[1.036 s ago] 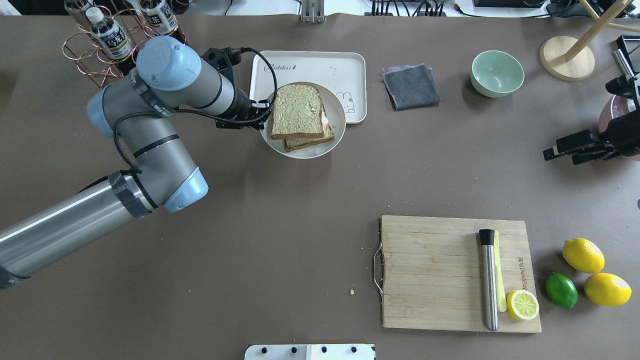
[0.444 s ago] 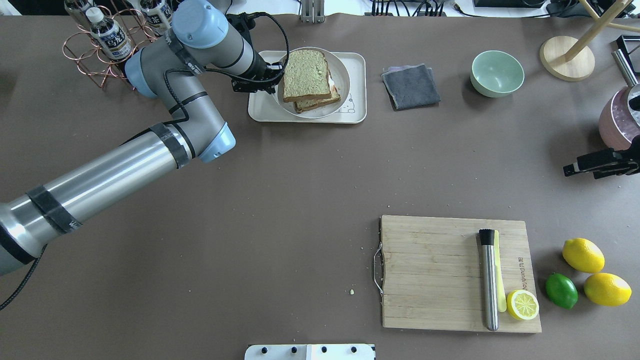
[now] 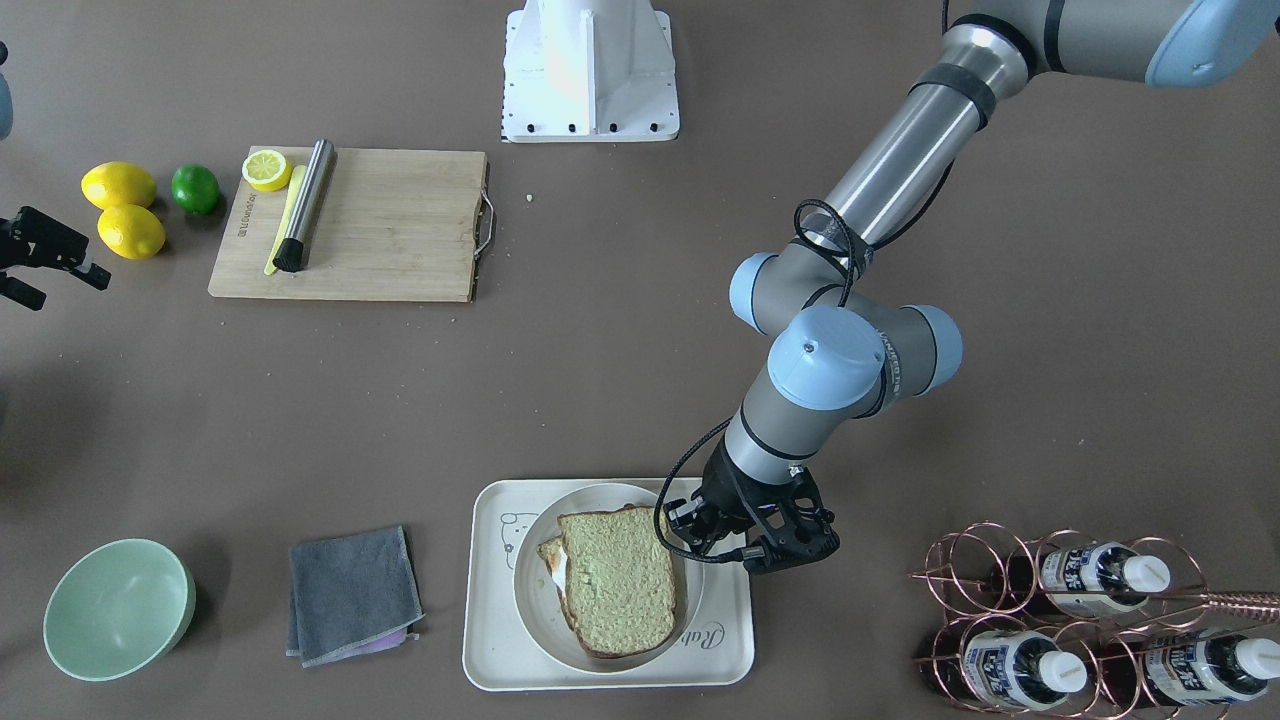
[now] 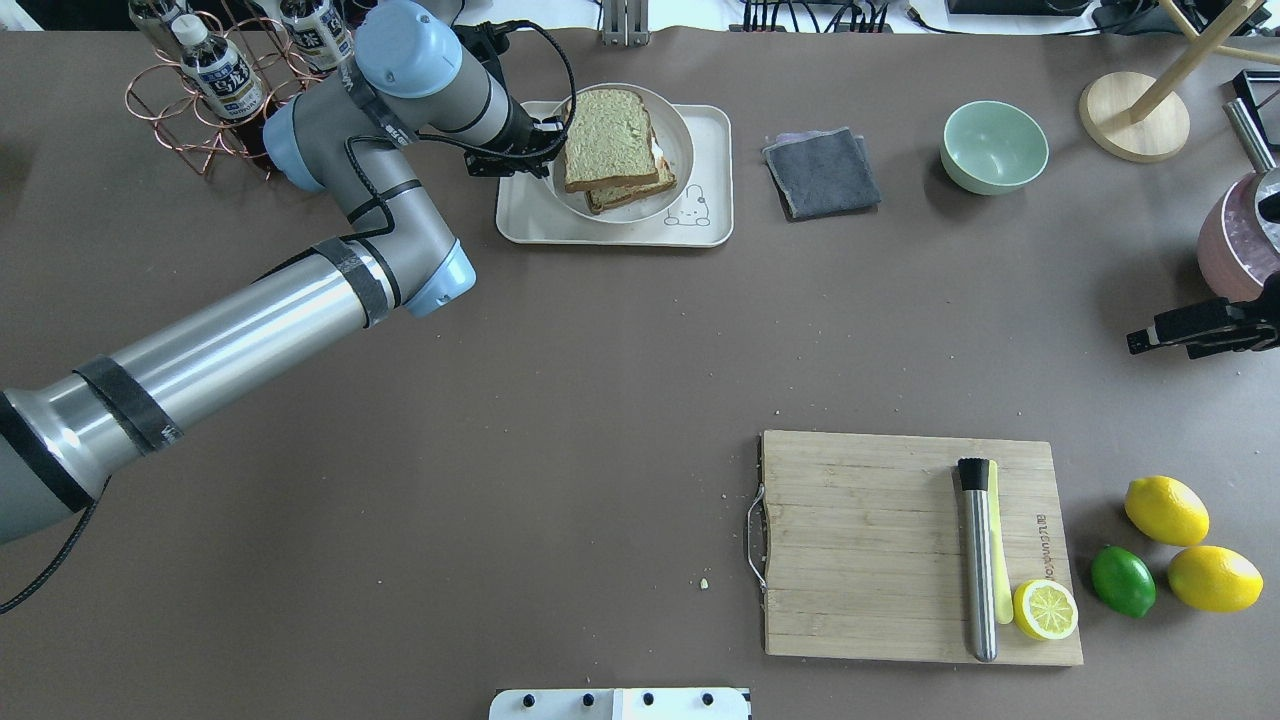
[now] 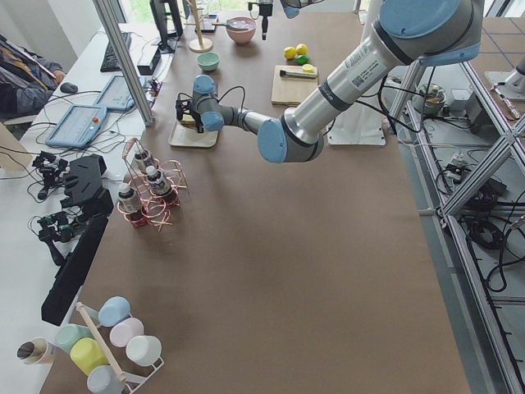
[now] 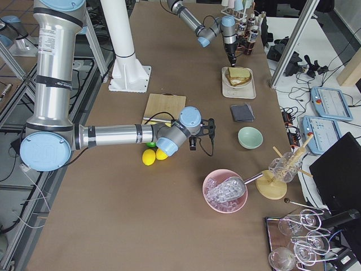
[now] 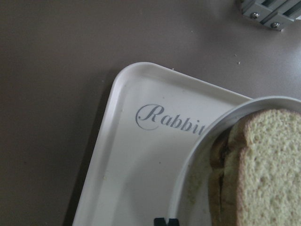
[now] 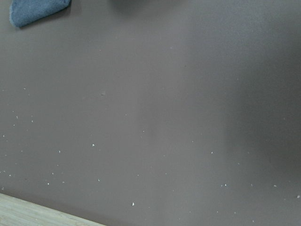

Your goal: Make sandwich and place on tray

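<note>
Upper left of centre in the overhead view, the robot's left gripper (image 4: 547, 140) pinches the left rim of a round white plate (image 4: 681, 150). On the plate is the sandwich (image 4: 608, 140): two slices of seeded bread stacked slightly askew, with a sliver of white egg showing at their right edge. The plate sits over the cream tray (image 4: 520, 218). It overlaps the tray's far edge in that view, which suggests it is carried just above the tray rather than set down, though the pictures do not settle whether the two touch.

Gripping the rim seems a deliberate choice. It moves the whole sandwich at once and spares the loose stack a squeeze.

The wrist camera shows the jaws nearly shut, with dark tips at the bottom edge of the frame straddling the plate's thin lip. The sandwich lies just right of them, inside the rim and not between them. The word "Rabbit" on the tray shows to their upper left.

At the far right edge of the overhead view, the right gripper (image 4: 1148, 340) hangs over bare table with its jaws apart and nothing in them. It is well away from the tray and up and to the right of the wooden cutting board (image 4: 870, 540).
</note>
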`<state>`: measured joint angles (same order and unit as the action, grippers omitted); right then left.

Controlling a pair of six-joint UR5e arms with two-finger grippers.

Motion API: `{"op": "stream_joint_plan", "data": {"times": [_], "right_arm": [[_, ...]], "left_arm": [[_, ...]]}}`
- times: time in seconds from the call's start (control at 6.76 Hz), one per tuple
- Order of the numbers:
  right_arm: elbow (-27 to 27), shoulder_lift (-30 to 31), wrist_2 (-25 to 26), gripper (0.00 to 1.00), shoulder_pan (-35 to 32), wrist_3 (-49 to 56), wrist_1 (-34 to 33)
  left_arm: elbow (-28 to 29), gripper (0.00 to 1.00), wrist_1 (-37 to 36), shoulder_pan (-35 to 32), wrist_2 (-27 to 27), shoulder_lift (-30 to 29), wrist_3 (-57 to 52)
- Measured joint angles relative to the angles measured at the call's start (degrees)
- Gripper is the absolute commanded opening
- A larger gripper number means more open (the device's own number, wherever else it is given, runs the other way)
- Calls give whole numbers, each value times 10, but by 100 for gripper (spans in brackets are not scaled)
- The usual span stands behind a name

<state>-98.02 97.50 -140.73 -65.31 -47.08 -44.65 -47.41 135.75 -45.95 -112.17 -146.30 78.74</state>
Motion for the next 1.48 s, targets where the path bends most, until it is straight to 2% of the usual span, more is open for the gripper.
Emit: {"op": "stream_joint_plan", "data": {"times": [0.15,0.44,0.59,0.74,0.89,1.04,1.48], "right_arm": [[0,-1,0,99,0,0,0],[-1,-4,-1,99,0,0,-3],[-2,-9,1,99,-2,0,-10],[-5,-16,5,99,-6,2,-19],[-7,-22,14,99,-14,21,-39],[-10,-32,25,99,-31,72,-90],[-11,-69,61,99,-112,296,-315]], "left_arm": [[3,83,3,0,1,-1,1],[-1,84,5,-4,0,1,-1],[-33,93,-5,-9,-3,19,-8],[-110,97,-53,-15,-6,62,-28],[-207,97,-146,-23,-15,108,-78],[-293,97,-241,-33,-24,146,-144],[-443,97,-416,-99,-43,230,-382]]}}
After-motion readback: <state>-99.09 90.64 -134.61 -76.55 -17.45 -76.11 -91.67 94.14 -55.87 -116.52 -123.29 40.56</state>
